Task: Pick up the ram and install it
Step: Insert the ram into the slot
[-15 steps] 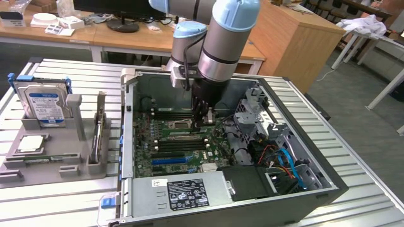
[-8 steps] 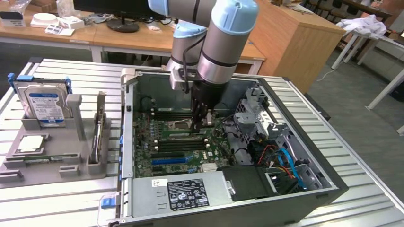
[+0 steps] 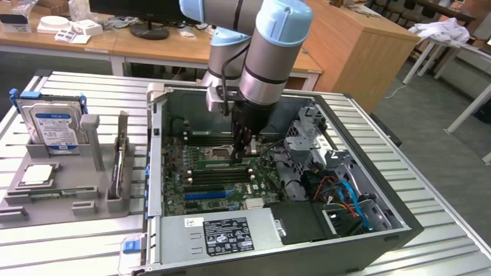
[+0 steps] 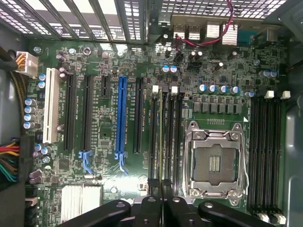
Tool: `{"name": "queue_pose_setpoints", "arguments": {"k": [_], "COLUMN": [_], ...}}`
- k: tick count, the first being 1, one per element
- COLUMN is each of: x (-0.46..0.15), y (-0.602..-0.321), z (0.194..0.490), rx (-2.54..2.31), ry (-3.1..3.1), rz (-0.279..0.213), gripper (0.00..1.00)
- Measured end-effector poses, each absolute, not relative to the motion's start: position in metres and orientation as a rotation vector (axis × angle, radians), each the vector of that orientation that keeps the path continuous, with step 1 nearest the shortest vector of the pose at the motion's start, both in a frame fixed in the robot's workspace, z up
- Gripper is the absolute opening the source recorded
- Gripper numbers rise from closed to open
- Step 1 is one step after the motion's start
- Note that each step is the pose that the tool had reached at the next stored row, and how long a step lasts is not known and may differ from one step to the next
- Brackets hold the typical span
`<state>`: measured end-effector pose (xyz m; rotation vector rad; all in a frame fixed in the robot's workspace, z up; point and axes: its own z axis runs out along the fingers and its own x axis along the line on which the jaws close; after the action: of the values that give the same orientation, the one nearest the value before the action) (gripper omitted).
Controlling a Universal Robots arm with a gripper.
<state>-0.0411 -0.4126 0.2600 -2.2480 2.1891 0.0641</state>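
The ram shows edge-on as a thin greenish strip, running along the dark memory slots beside the empty processor socket. My gripper is shut on the ram, its black fingers pressed on either side of the near end. Whether the stick sits in a slot or just above one I cannot tell. In the exterior view the gripper reaches down into the open computer case, over the motherboard's middle.
A grey tray at the exterior view's left holds the blue-labelled hard drive and the square processor chip. Inside the case are the power supply, coloured cables, a drive cage and another memory bank.
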Motion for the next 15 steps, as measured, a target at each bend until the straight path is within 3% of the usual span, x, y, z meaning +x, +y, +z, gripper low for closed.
{"name": "queue_pose_setpoints", "arguments": {"k": [15], "x": [-0.0411], "y": [-0.4125], "z": [0.2599], "rx": [-2.240], "ry": [2.197], "rz": [0.064], "gripper": [0.12]}}
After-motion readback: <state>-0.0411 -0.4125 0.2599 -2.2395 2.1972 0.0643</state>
